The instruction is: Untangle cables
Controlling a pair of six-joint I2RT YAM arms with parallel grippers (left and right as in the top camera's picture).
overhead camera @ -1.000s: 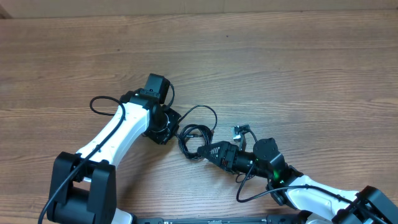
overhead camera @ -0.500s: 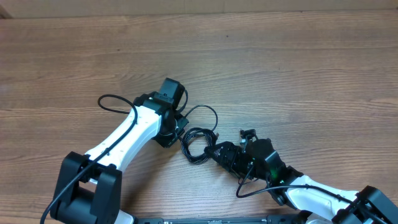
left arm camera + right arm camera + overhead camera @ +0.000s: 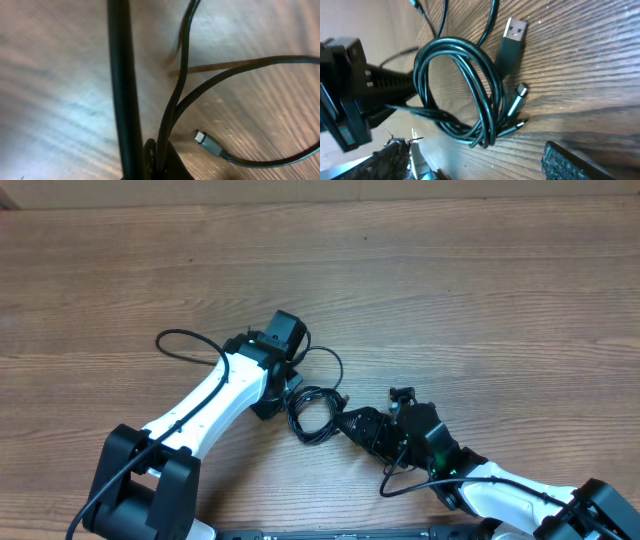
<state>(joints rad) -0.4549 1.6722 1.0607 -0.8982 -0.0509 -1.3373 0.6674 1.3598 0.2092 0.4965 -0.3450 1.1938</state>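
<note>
The bundle of thin black cables hangs from the left gripper just above the brown wood-grain table, wound into a tight coil. The left gripper, at the coil's left side, is clamped shut and appears to pinch two strands leading off it. The right gripper, at the coil's lower right, stands wide with nothing between its fingers, and the coil's near edge lies just ahead of it.

If the left gripper pulls while the loops are wound through one another, the whole coil will likely drag as one lump, or the tangle will cinch tighter. If the right gripper closes from here, it may catch several loops instead of one. The flat silver USB plug beyond the coil and the small silver-tipped plug could snag inside a loop.

From overhead, the left gripper's body hides its contact spot beside the coil. The left wrist view is blurred: a thick black bar may be a cord or part of the robot, I cannot tell. The number of separate cords cannot be counted.
</note>
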